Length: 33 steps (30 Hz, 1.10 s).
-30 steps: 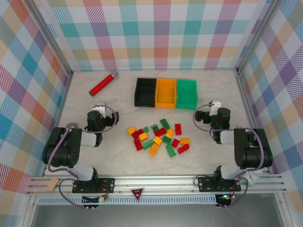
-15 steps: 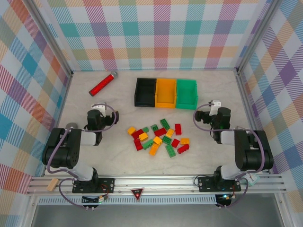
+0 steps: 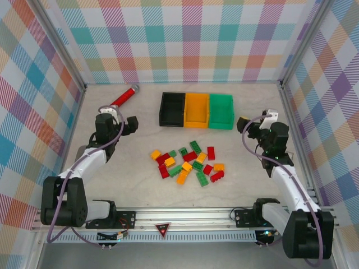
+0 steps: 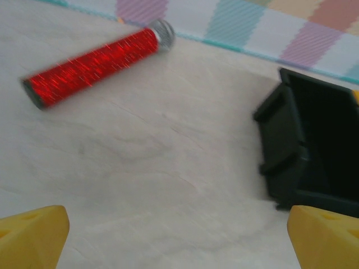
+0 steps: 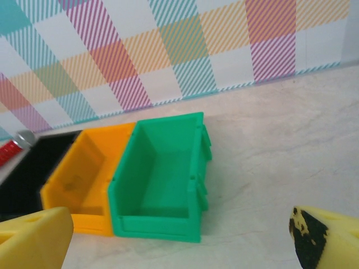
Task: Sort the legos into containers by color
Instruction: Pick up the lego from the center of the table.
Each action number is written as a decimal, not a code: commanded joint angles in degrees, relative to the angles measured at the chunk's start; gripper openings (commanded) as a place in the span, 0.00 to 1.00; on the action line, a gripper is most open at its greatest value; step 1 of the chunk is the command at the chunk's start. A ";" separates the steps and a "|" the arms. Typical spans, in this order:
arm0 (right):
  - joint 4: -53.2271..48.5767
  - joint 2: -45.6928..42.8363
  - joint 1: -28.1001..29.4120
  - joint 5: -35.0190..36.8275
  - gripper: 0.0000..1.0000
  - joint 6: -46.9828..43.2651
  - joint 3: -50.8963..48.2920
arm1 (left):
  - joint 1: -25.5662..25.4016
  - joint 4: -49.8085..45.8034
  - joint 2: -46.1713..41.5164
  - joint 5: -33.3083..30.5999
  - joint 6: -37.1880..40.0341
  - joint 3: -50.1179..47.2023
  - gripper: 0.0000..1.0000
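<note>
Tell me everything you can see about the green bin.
The green bin is a small open-top rectangular box, glossy plastic by its look, with ribs on its right outer wall. It stands upright on the pale table, last on the right in a row of three, its left side against the orange bin. Its inside is empty. Nothing else touches it.

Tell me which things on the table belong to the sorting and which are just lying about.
For the job: legos, loose mid-table; black bin, orange bin, green bin, joined in a row.
Lying about: red cylinder with silver end, left of the bins.
</note>
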 commanded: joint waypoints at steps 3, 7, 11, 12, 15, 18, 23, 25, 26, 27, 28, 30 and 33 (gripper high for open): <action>-9.12 3.79 0.28 -8.68 0.99 10.26 1.47 | 0.41 -16.29 1.15 18.94 -10.39 4.59 1.00; -9.11 10.06 0.97 -14.56 0.99 12.42 2.71 | -1.17 -21.38 0.00 24.65 -14.75 4.05 1.00; -8.05 13.95 4.37 -13.98 0.99 11.70 3.07 | -6.52 -29.57 -3.19 19.64 -14.09 3.59 1.00; -8.30 14.59 5.53 -12.77 0.99 11.01 3.35 | -8.23 -32.07 -3.71 17.36 -13.79 4.03 0.99; -10.38 15.52 8.04 -10.10 0.99 9.55 4.48 | -12.31 -37.16 -4.21 11.76 -13.21 5.06 0.98; -10.31 15.86 10.09 -8.17 0.99 8.81 4.56 | -14.59 -39.55 -4.01 8.05 -13.37 5.46 0.96; -11.47 16.66 12.01 -6.84 0.99 7.96 5.46 | -16.85 -42.15 -3.03 4.91 -12.51 7.31 0.91; -11.42 16.68 12.53 -6.49 0.99 7.73 5.41 | -17.44 -43.34 -1.69 4.72 -11.90 8.55 0.90; -11.60 16.68 12.70 -6.23 0.99 7.64 5.44 | -17.73 -43.74 -1.00 4.72 -11.69 9.02 0.90; -11.90 16.64 12.81 -5.98 0.99 7.45 5.45 | -18.21 -43.99 -0.14 4.72 -11.43 9.54 0.90; -11.93 16.51 12.88 -5.66 0.99 7.51 5.36 | -18.74 -44.25 0.62 4.80 -11.09 10.09 0.90; -11.51 16.63 13.09 -4.96 0.99 7.50 5.12 | -19.84 -45.22 2.01 4.07 -10.48 11.34 0.90; -11.56 17.11 13.34 -3.94 0.99 6.95 5.20 | -20.81 -45.81 2.90 2.96 -10.05 12.07 0.90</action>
